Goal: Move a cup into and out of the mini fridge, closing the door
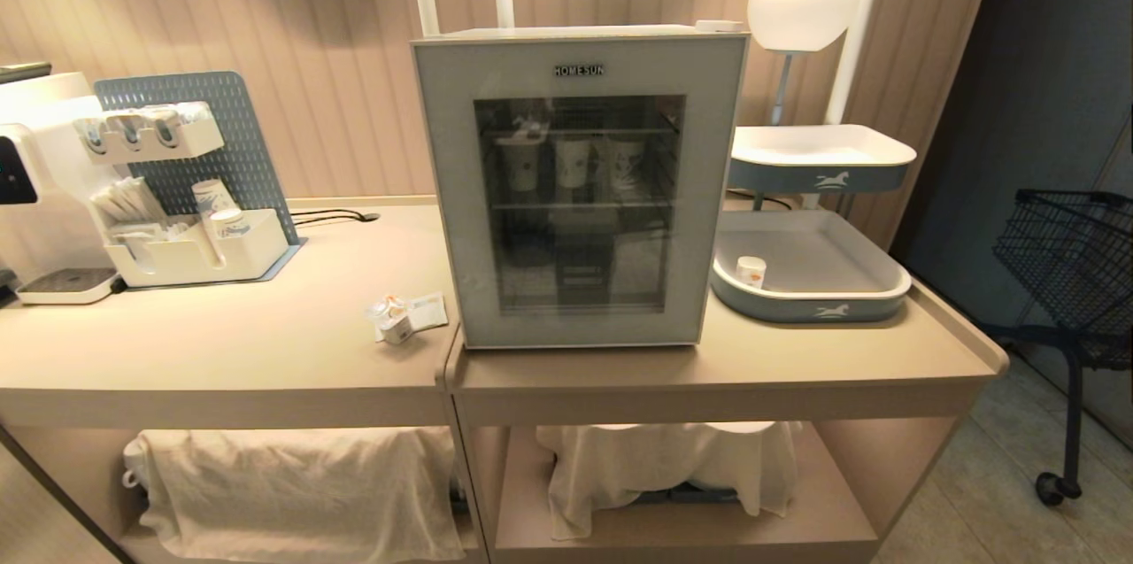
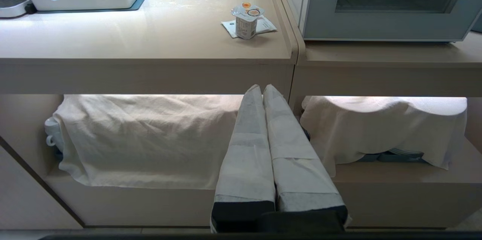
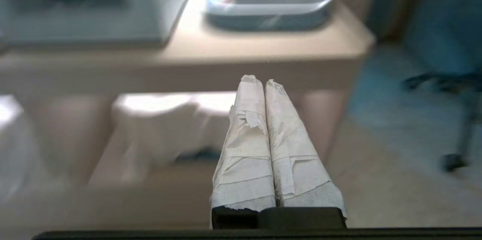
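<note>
The cup [image 1: 396,321] stands beside the mini fridge [image 1: 580,183], door [image 1: 581,201] shut.

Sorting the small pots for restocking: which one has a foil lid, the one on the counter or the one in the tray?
The cup on the counter left of the mini fridge; the tray pot is lidless.

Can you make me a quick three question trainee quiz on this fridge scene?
1. True or false: the door of the mini fridge is shut.
2. Where is the cup? A) on the counter left of the fridge B) in the grey tray C) on a fridge shelf
3. Fill in: the left gripper and right gripper are both ____.

Key: 1 true; 2 A; 3 shut
</note>
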